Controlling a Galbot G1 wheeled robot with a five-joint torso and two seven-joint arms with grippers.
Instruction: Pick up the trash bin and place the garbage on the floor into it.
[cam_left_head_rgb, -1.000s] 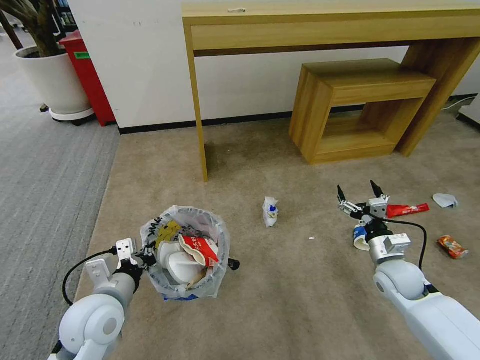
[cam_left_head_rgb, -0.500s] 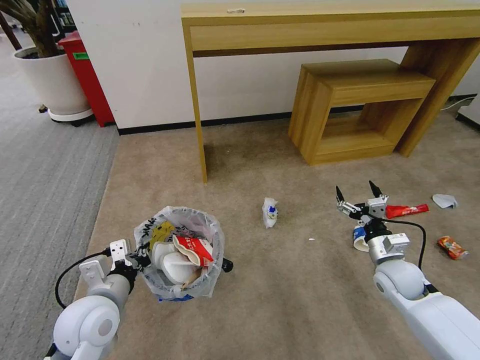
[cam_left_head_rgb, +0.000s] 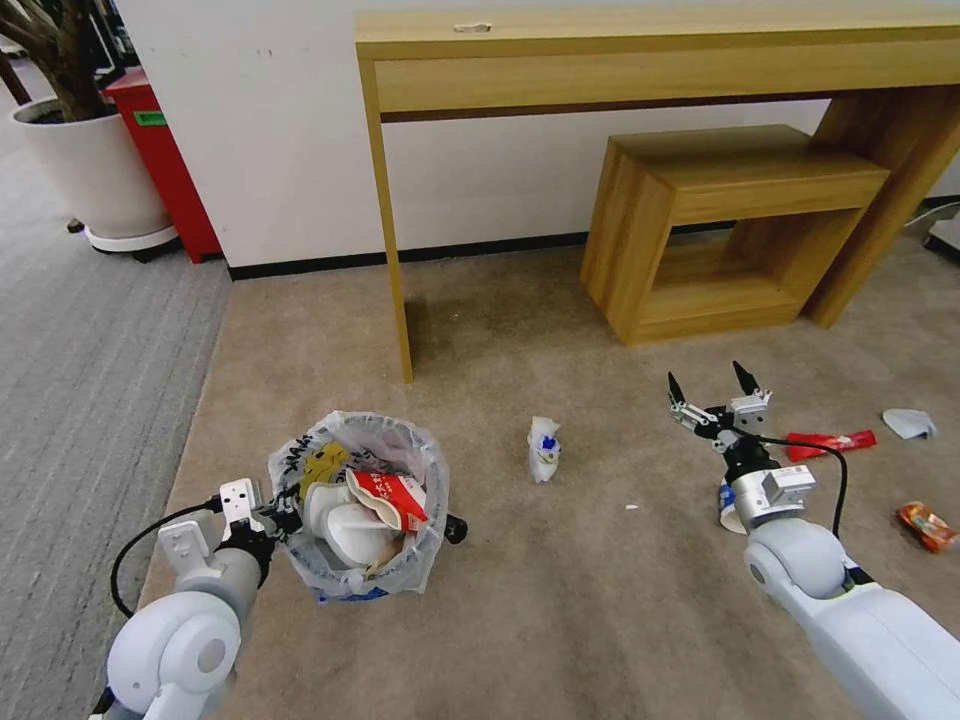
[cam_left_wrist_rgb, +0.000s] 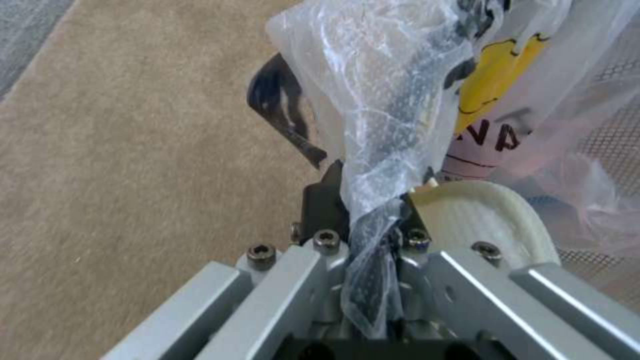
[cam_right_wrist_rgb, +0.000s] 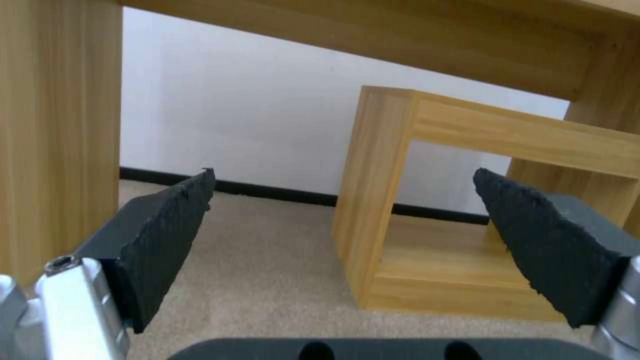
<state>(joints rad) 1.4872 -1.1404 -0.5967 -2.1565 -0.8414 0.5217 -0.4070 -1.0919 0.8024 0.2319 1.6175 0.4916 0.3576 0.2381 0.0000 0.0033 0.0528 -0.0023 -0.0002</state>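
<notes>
The trash bin (cam_left_head_rgb: 300, 560), lined with a crinkly white bag, hangs low over the beige floor (cam_left_head_rgb: 570, 610). My left gripper (cam_left_head_rgb: 276, 517) is shut on its rim; in the left wrist view the left gripper (cam_left_wrist_rgb: 370, 210) pinches bag and rim. White slippers (cam_left_head_rgb: 345, 528) and a red-white carton (cam_left_head_rgb: 393, 497) lie inside. My right gripper (cam_left_head_rgb: 706, 382) stands open and empty above the carpet; the right gripper (cam_right_wrist_rgb: 343, 175) faces the wooden furniture. Garbage on the floor: a crumpled blue-white cup (cam_left_head_rgb: 544, 448), another cup (cam_left_head_rgb: 728, 505) half hidden behind my right wrist, a red wrapper (cam_left_head_rgb: 830, 440), a white tissue (cam_left_head_rgb: 910, 423), an orange snack wrapper (cam_left_head_rgb: 925, 526).
A tall wooden desk (cam_left_head_rgb: 640, 60) stands against the wall, its leg (cam_left_head_rgb: 392, 250) close behind the bin. A low wooden bench (cam_left_head_rgb: 730, 230) sits under it on the right. Grey ribbed carpet (cam_left_head_rgb: 90, 400), a plant pot (cam_left_head_rgb: 95, 170) and a red container (cam_left_head_rgb: 165, 160) lie to the left.
The whole picture shifted, so the camera moved nearer the desk. The left gripper carried the bin slightly left at first. The right gripper stays open.
</notes>
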